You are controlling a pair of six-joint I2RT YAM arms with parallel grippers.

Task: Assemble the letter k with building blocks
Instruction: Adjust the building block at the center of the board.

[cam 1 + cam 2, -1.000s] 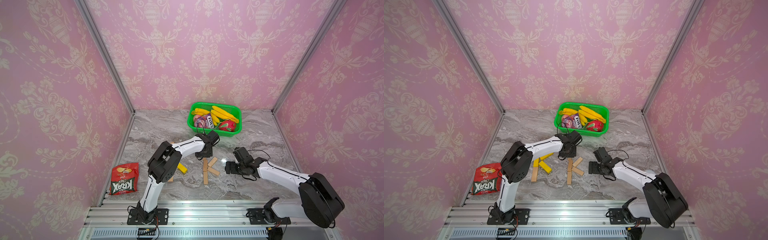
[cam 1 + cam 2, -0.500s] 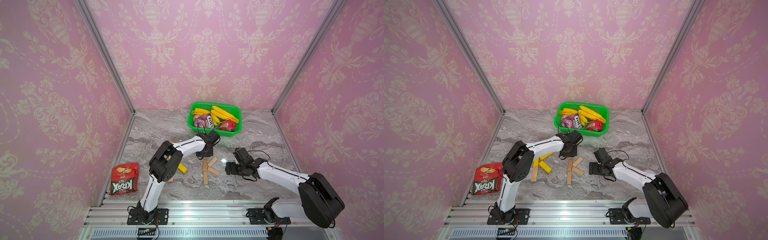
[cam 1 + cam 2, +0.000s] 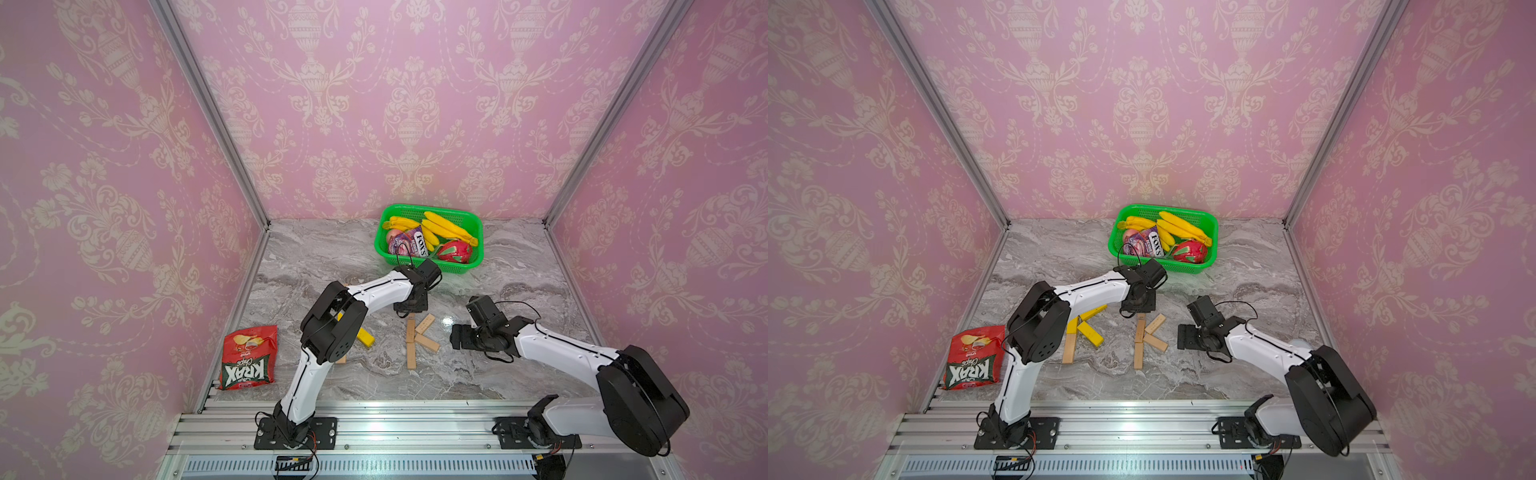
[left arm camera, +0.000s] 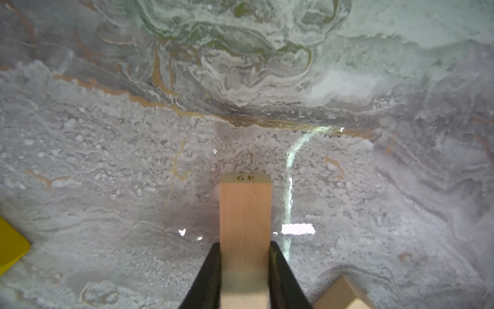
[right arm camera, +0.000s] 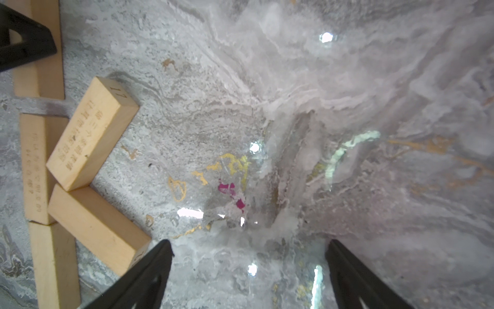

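Note:
An all-wood letter k (image 3: 411, 345) (image 3: 1139, 341) lies mid-table, with two slanted arms (image 5: 93, 133) (image 5: 96, 227) against its stem (image 5: 44, 166). My left gripper (image 3: 409, 309) (image 3: 1138, 306) (image 4: 244, 254) is shut on a tan building block (image 4: 244, 211) (image 5: 37, 67) at the stem's far end, in line with it and a small gap away. Whether that block rests on the table I cannot tell. My right gripper (image 3: 457, 336) (image 3: 1183, 336) (image 5: 248, 256) stands open and empty just right of the k. More building blocks, yellow (image 3: 1090, 334) and wood (image 3: 1069, 349), lie left, partly hidden by the left arm.
A green basket (image 3: 415, 206) (image 3: 1163, 206) with bananas and packets stands at the back of the table behind the left gripper. A red chips bag (image 3: 247, 357) (image 3: 971, 357) lies at the front left. Pink walls close in the marble table on three sides.
The left arm's elbow has shifted very slightly. The blocks on the table and the right arm stay where they were.

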